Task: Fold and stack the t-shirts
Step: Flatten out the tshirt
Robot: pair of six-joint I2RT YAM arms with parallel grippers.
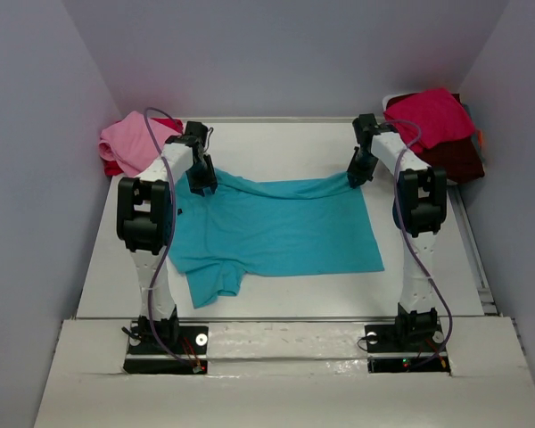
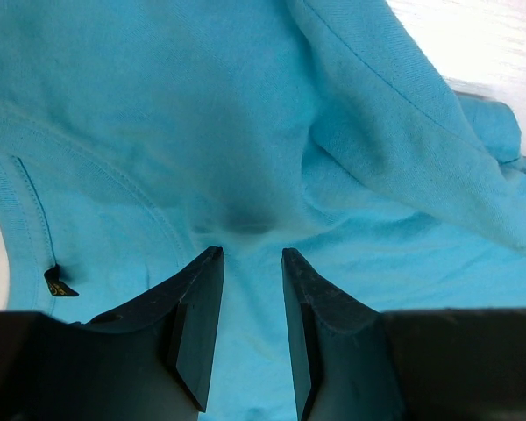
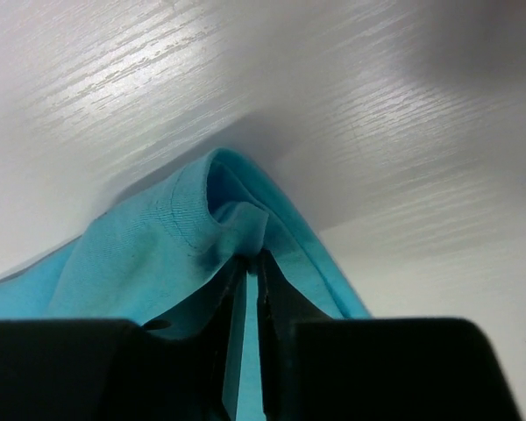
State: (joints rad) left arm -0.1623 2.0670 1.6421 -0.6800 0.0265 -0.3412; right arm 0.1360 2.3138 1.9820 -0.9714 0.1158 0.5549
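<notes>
Turquoise t-shirt point(image 1: 276, 227) spread on the surface point(image 1: 428, 276), nearer than both claws, not yet folded. Left claw point(image 1: 202, 178) is open, right claw point(image 1: 359, 171) pinches its far edge. Other t-shirts point(image 1: 428, 120) heaped beyond them.

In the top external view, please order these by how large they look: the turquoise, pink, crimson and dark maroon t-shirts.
1. turquoise t-shirt, by far the largest.
2. crimson t-shirt and pink t-shirt: they look about alike, so I do not rank them.
3. dark maroon t-shirt, mostly covered by the crimson one.
</notes>
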